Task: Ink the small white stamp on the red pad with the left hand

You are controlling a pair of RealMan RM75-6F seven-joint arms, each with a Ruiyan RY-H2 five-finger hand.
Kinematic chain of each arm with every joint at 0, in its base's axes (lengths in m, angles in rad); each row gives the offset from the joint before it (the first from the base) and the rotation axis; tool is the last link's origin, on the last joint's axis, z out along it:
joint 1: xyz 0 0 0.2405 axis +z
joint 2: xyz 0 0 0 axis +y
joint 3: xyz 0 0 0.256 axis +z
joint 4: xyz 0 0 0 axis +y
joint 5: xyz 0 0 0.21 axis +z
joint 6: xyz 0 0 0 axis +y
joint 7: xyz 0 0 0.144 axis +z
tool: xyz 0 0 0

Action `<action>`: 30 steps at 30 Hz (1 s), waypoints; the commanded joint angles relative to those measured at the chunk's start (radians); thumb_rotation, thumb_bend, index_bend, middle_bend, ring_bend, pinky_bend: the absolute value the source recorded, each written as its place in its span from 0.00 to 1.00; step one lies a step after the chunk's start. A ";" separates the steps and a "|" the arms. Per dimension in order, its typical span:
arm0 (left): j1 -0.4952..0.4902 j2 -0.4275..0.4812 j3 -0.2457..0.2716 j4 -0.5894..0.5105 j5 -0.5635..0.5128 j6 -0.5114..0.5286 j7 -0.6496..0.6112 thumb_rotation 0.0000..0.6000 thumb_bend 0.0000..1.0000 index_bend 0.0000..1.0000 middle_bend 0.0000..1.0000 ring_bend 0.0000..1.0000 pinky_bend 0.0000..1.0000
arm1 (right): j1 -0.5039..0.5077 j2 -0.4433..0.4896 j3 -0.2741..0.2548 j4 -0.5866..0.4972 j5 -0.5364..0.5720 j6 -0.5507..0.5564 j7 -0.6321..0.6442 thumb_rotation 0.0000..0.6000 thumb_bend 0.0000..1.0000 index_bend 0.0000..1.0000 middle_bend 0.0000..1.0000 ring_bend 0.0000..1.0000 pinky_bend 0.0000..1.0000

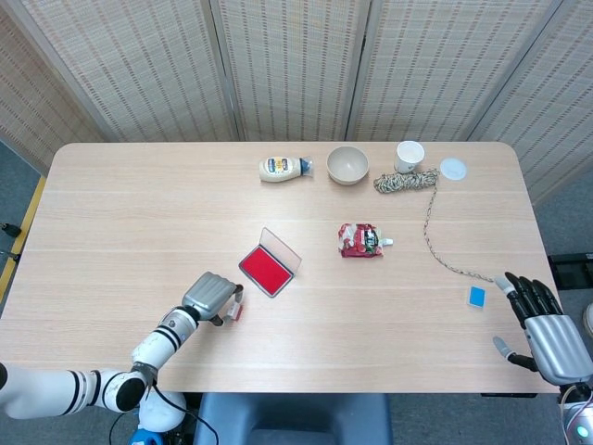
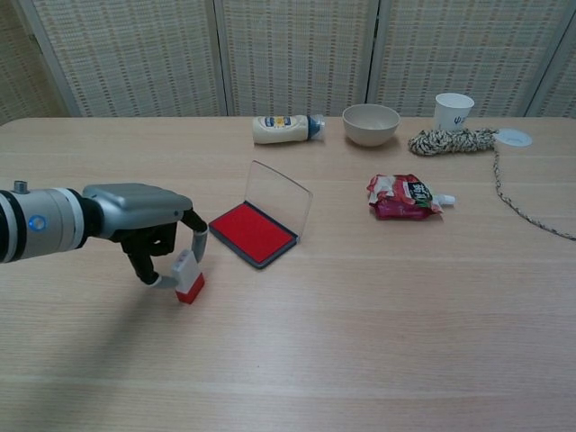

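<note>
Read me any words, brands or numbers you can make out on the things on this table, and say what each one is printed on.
No text can be read for certain.
Squeeze bottle: label with dark print, too small to read.
Red snack pouch: printing too blurred to read.
White cup: a small dark mark, not legible.
Stamp held in the left hand, red ink pad, bowl: no text visible.
</note>
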 commanded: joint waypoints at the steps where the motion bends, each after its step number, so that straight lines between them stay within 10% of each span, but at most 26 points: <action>1: -0.003 0.007 0.001 -0.010 -0.012 -0.006 0.010 1.00 0.31 0.53 1.00 1.00 0.95 | -0.001 0.001 0.000 0.000 -0.001 0.001 0.000 1.00 0.29 0.00 0.00 0.00 0.00; 21: -0.011 0.081 0.009 -0.171 -0.072 0.100 0.131 0.86 0.24 0.25 1.00 0.97 0.94 | -0.011 0.006 -0.003 0.001 -0.014 0.025 0.013 1.00 0.29 0.00 0.00 0.00 0.00; 30: 0.185 0.313 0.079 -0.399 0.274 0.364 -0.022 0.78 0.22 0.08 0.97 0.81 0.85 | -0.017 0.009 -0.002 0.006 -0.014 0.035 0.024 1.00 0.29 0.00 0.00 0.00 0.00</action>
